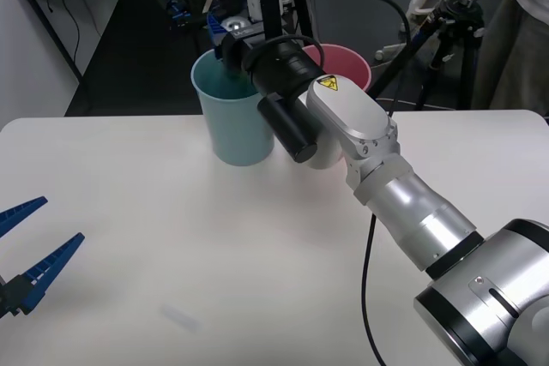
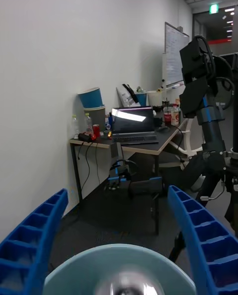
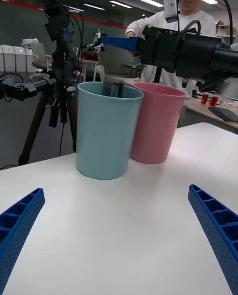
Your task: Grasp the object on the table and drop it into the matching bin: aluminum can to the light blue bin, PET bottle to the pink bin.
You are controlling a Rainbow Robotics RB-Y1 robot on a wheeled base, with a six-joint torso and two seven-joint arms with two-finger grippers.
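Right fingers (image 2: 119,245) spread above light blue bin (image 1: 232,122) rim, aluminum can (image 2: 128,284) loose below; left fingers (image 1: 30,250) open, empty, near table (image 1: 171,246) edge.

A pale teal-blue bin (image 1: 232,117) and a pink bin (image 1: 347,66) on a white table (image 1: 171,246); ribbed blue fingers (image 3: 218,230).

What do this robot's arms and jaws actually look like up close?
The right arm is built of silver and white cylinders with black rings, ending in a thick black wrist. A yellow triangular warning sticker sits on its white joint, and a black cable hangs along it. Both the right gripper and the left gripper have long blue ribbed fingers tapering to points.
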